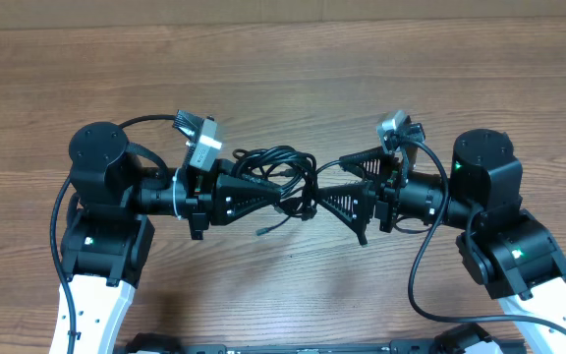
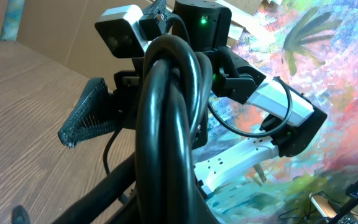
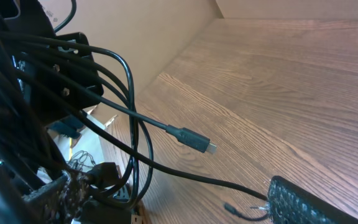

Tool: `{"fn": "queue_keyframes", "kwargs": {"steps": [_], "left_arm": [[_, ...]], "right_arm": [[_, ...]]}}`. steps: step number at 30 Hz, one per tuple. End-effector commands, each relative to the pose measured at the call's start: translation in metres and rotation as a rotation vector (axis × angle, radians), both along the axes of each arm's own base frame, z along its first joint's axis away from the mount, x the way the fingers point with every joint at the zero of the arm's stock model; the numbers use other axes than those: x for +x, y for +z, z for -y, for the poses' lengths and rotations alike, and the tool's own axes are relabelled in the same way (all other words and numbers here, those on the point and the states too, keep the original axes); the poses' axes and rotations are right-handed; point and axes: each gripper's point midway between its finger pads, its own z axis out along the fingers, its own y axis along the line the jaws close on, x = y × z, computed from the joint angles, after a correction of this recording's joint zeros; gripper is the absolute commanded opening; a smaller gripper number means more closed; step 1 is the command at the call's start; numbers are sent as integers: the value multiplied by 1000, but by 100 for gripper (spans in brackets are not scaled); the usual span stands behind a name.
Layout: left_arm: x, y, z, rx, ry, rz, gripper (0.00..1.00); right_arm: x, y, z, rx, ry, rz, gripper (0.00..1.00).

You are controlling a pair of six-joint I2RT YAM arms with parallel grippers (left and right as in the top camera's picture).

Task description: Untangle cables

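Note:
The cables (image 1: 273, 165) are a tangle of thin black loops hanging between my two grippers at mid-table. My left gripper (image 1: 279, 197) points right and is shut on the bundle. In the left wrist view the loops (image 2: 166, 124) fill the foreground and hide the jaws. My right gripper (image 1: 330, 180) faces it from the right and stands open. One strand (image 3: 185, 173) runs across the gap between its fingers (image 3: 297, 202). A silvery-tipped plug (image 3: 194, 140) hangs free above the wood. A small plug end (image 3: 229, 208) lies by the right finger, and a loose end (image 1: 263, 230) trails toward the front.
Wooden tabletop (image 1: 283, 88) stretches behind both arms. The arms' own thick black wires (image 1: 421, 275) loop beside the bases. Behind the table's edge, the right wrist view shows cardboard and clutter (image 3: 79, 124).

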Motion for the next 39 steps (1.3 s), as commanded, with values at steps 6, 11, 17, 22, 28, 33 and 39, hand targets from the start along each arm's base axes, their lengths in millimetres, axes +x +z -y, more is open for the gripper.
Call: {"fn": "queue_keyframes", "kwargs": {"steps": [6,11,17,22,28,33,39], "left_arm": [[2,2,1,0,7,18,4],[2,2,2,0,5,17,4],[-4,2,1,-4,-29,13,4],[-4,2,1,-4,-28,11,4],[-4,2,1,-4,-28,9,4],[-4,2,1,-3,-24,9,4],[-3,1,2,-3,-22,8,4]], "right_arm": [[-9,5,-1,5,32,6,93],[-8,8,-2,11,32,23,93],[11,27,1,27,-46,143,93],[14,33,1,37,-52,168,79],[6,41,-5,69,10,196,70],[-9,48,-14,106,148,253,63],[-11,47,-16,107,171,252,42]]}}
